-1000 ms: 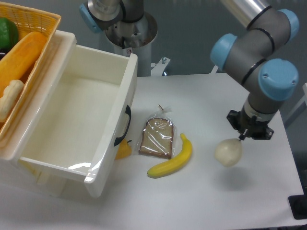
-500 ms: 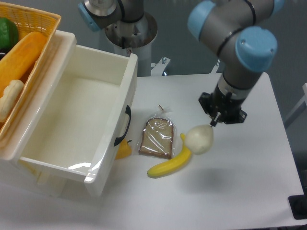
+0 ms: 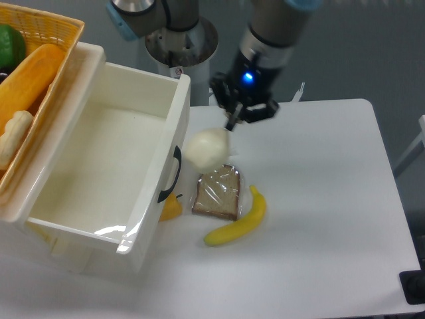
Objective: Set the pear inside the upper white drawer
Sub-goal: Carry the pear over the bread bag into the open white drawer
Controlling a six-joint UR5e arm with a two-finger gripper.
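The pale cream pear (image 3: 207, 148) hangs in the air from my gripper (image 3: 230, 123), which is shut on its stem end. The pear is above the table, just right of the front wall of the upper white drawer (image 3: 99, 166). The drawer is pulled open, deep and white, with a black curved handle (image 3: 174, 171) on its front. Its inside is empty as far as I can see.
A bagged bread slice (image 3: 218, 191) and a yellow banana (image 3: 238, 220) lie on the white table below the pear. A yellow object (image 3: 170, 208) peeks out under the drawer front. A yellow wicker basket (image 3: 30, 73) with food sits at the upper left.
My gripper has carried the pear up and to the left, from the right side of the table over the banana to a spot beside the drawer front.
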